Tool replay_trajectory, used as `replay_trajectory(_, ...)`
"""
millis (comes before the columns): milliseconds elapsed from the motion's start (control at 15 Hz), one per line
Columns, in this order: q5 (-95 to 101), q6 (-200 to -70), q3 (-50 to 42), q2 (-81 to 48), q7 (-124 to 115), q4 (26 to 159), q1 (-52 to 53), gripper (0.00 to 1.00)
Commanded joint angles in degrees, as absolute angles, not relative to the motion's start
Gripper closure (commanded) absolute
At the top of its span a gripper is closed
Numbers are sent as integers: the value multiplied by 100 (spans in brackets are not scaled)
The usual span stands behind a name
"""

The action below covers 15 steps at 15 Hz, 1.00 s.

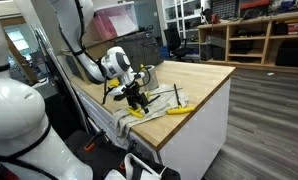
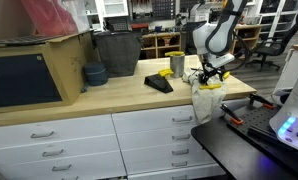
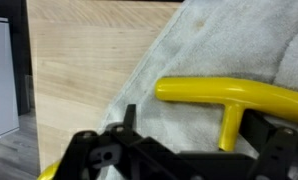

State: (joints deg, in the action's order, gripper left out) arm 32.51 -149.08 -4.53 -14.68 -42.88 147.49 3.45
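Since it fills most of both exterior views, the desk [image 2: 109, 98] goes first: light wood top, white drawers under it. On its left end, upper left of frame, sits a cardboard box [image 2: 54, 50]. At upper right of frame the white robot arm [image 2: 217, 30] bends over the desk's right end. Just right of the box, at the back, stands a dark bin [image 2: 117, 52].

Under the arm lies a grey towel [image 3: 189, 50]. It covers the centre and right of the wrist view, with bare desk wood in the upper left. In an exterior view the towel [image 2: 203, 100] drapes over the desk's front edge.

Next, the hand [image 1: 139, 100]: black, pointing down, low over the towel right of frame centre. Its fingers stand wide apart with nothing clamped. In the wrist view the hand [image 3: 194, 120] runs along the bottom edge.

Left of the hand at mid-frame, off the towel, is a black wedge-shaped object [image 2: 157, 83]. Further left, in front of the bin, are stacked bowls [image 2: 94, 73].

Smallest is the yellow tool [image 3: 229, 92]. It is T-shaped and lies on the towel at right-centre of the wrist view. Its stem points down toward the gap between the fingers; whether it touches them, cannot tell. In an exterior view the yellow tool [image 1: 177, 109] lies just below the hand.
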Motion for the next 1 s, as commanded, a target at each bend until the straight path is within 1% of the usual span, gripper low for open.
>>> replay_trajectory(0,2388,-15571,-499,-1474,-3456,14980,82,0)
replay_trajectory(267,1248,-15842,-421,-1367,-2507,15082,-5,0)
replay_trajectory(400,862,-15834,-388,-1284,-2177,15075,27,2)
replay_trajectory(533,615,-15789,-357,-1233,-1989,15045,77,27)
replay_trajectory(600,541,-15773,-339,-1218,-1942,15033,110,27)
replay_trajectory(733,410,-15755,-280,-1211,-1874,15010,147,42)
replay_trajectory(800,356,-15749,-256,-1205,-1841,15004,165,51)
replay_trajectory(933,258,-15742,-207,-1208,-1818,14989,198,65)
